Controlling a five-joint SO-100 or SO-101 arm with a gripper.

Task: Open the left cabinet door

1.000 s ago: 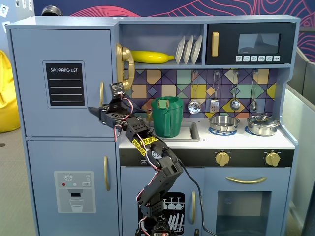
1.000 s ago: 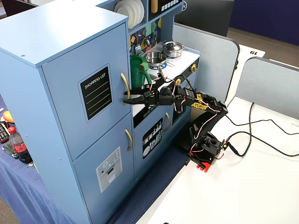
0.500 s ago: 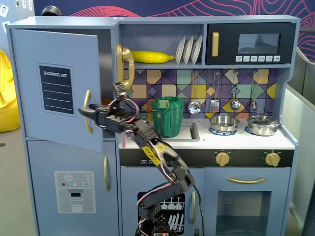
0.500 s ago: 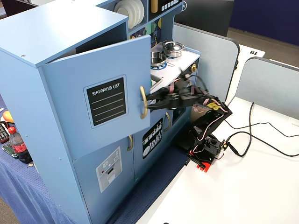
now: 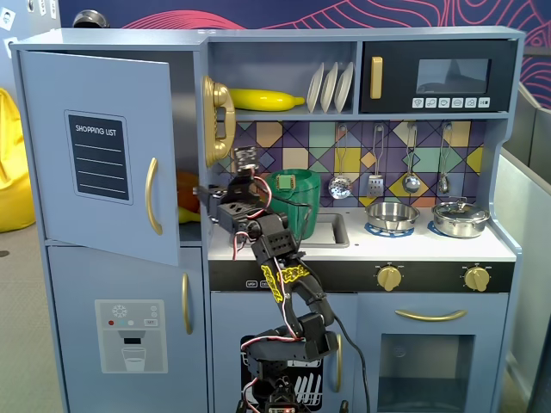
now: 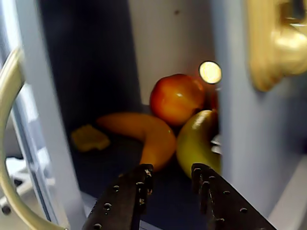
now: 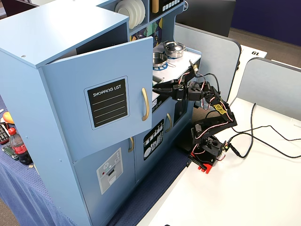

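The left cabinet door (image 5: 103, 155), pale blue with a black "SHOPPING LIST" panel and a curved gold handle (image 5: 152, 196), stands partly open, swung out from the cabinet; it also shows in the other fixed view (image 7: 101, 101). My gripper (image 5: 205, 198) is at the gap by the door's free edge, just right of the handle. In the wrist view the gripper (image 6: 171, 172) is open and empty and points into the cabinet. The door's edge (image 6: 48, 120) and handle (image 6: 5, 124) are to its left, not touched. Toy fruit lies inside: a red apple (image 6: 176, 98), an orange piece (image 6: 146, 132) and a yellow-green piece (image 6: 196, 143).
A gold toy phone (image 5: 218, 120) hangs on the cabinet's right wall, close above the gripper. A green pot (image 5: 297, 202) stands behind the arm on the counter. The dispenser door (image 5: 129, 335) below is shut. Cables (image 7: 263, 136) trail on the white table (image 7: 244, 193).
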